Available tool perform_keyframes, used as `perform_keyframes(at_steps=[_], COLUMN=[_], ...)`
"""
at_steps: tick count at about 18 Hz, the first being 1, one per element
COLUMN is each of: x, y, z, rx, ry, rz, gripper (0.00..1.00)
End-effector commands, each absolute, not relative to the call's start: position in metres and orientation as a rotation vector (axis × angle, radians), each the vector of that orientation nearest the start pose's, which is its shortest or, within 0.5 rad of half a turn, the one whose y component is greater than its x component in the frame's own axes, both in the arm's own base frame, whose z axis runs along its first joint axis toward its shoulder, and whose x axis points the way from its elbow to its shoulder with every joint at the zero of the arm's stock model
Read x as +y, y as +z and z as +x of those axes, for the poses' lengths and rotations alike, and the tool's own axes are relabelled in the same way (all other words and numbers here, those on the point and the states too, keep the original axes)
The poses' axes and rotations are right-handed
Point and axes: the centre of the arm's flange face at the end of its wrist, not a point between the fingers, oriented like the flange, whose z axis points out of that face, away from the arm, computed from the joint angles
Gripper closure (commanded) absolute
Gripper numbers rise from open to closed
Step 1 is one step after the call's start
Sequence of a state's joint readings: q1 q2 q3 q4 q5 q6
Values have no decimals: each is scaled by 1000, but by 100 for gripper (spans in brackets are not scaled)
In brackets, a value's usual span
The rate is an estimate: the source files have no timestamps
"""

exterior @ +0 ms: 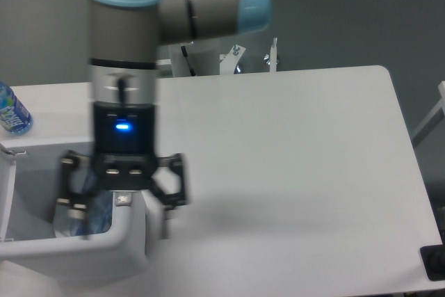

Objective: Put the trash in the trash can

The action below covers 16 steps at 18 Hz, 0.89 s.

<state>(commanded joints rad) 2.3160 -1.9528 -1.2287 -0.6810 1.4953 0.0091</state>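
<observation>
In the fixed camera view, the crushed bottle (82,215) lay inside the trash can (83,255), low against its right inner wall. It showed as a clear, bluish shape behind the left finger of the gripper (119,217). The fingers were spread wide apart, one on each side of the bin's right rim, and they pinched nothing. The left fingertip was over the opening, in front of the bottle; whether it touched the bottle I cannot tell, because the picture was blurred there. The right finger hung outside the bin, over the table (292,165). The small wrapper could not be made out in the bin.

The arm (122,39) came down from the top of the picture, with the wrist and the gripper steeply tilted. A blue light glowed on the gripper body. An uncrushed bottle with a blue label (12,111) stood at the far left edge, well apart from the gripper.
</observation>
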Motion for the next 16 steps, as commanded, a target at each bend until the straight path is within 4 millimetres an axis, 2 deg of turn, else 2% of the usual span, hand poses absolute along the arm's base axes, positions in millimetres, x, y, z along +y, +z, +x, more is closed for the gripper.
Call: perform_keyframes(at_steps=[1,3,6,10,13,16], x=[589,555,510,457,424,394], y=[547,558,540,519,516,520], z=[-384,-406,-439,-462,-476,-487], rx=[-825,-816,-694,-427,-176,-93], ry=[365,466,521,526,513,505], rz=[-2177,-2227,-2455,-2723,-2860,-2908], gripper=[0,0,0,0,0,0])
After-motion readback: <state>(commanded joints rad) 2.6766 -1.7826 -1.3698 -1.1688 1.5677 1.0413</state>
